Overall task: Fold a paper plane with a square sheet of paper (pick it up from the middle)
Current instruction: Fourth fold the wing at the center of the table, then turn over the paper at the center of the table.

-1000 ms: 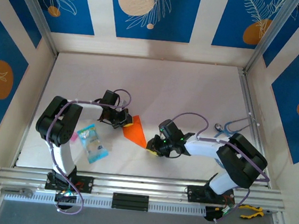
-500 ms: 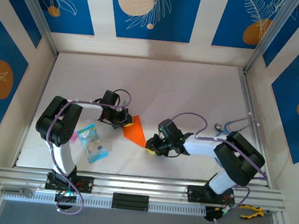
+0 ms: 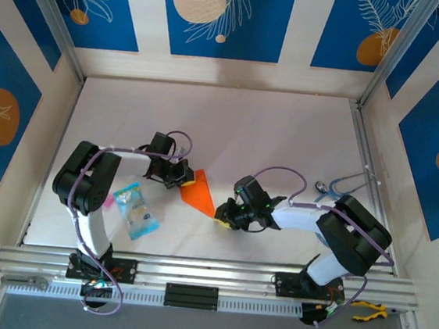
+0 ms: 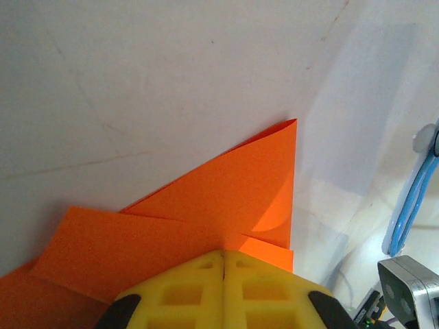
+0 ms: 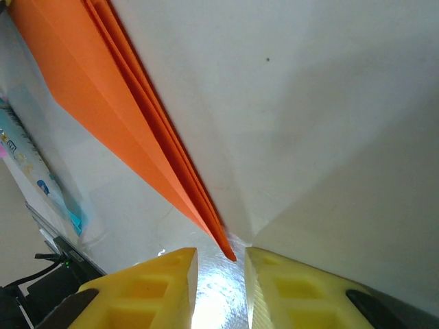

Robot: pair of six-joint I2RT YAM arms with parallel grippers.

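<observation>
Crumpling threatens the paper plane [image 3: 198, 194] if the right fingers [image 5: 295, 288], slightly spread astride its nose, close off-centre while the left fingers [image 4: 178, 288] rest pressed together on its tail.

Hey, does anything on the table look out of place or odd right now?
A small blue and clear plastic packet lies askew beside the left arm, apart from the folded orange paper; it seems unrelated to folding. Nothing looks spilled or damaged.
</observation>
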